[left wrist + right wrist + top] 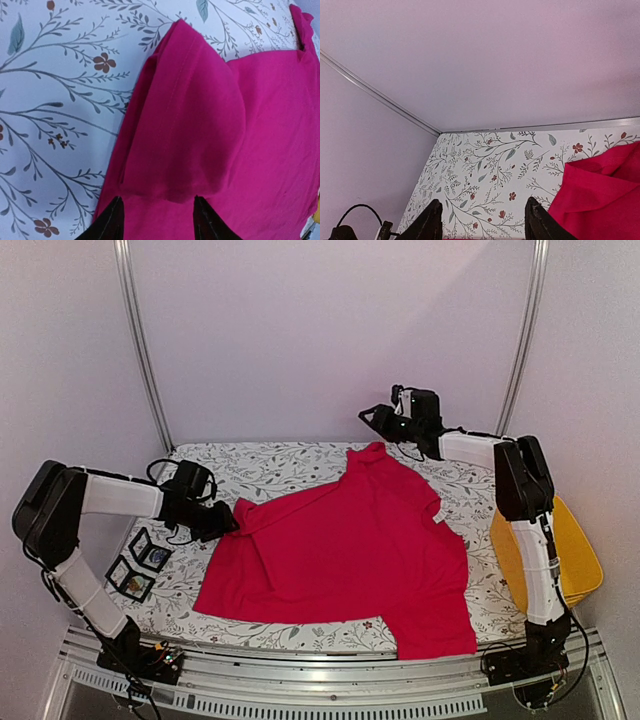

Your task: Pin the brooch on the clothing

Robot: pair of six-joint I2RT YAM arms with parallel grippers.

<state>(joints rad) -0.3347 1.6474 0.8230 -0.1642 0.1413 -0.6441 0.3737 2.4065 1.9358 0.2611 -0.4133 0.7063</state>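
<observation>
cases (141, 564): 2 small dark-framed squares, just outboard of the left gripper, on its left. We can't read what's inside, too small.

left gripper (225, 523): low at the left edge of the clothing, jaws spread apart, nothing pinched. In the wrist view both tips sit over red cloth. We can't tell if they touch it.

clothing (350, 550): red T-shirt lying rumpled on the tablecloth, between the 2 grippers. 1 folded-over bulge sits straight ahead of the left gripper's tips. The shirt's far peak is near the right gripper, and the wrist view shows it to the right of those tips.

tablecloth (280, 468): white-grey floral, under both grippers. We see a bare patch left of the left gripper's tips, and another ahead of the right gripper's.

right gripper (372, 416): raised over the far side of the table, jaws apart, holding nothing, apart from the cloth.

tub (582, 562): yellow, at the right table edge, well apart from the right gripper, back by that arm's lower link.
</observation>
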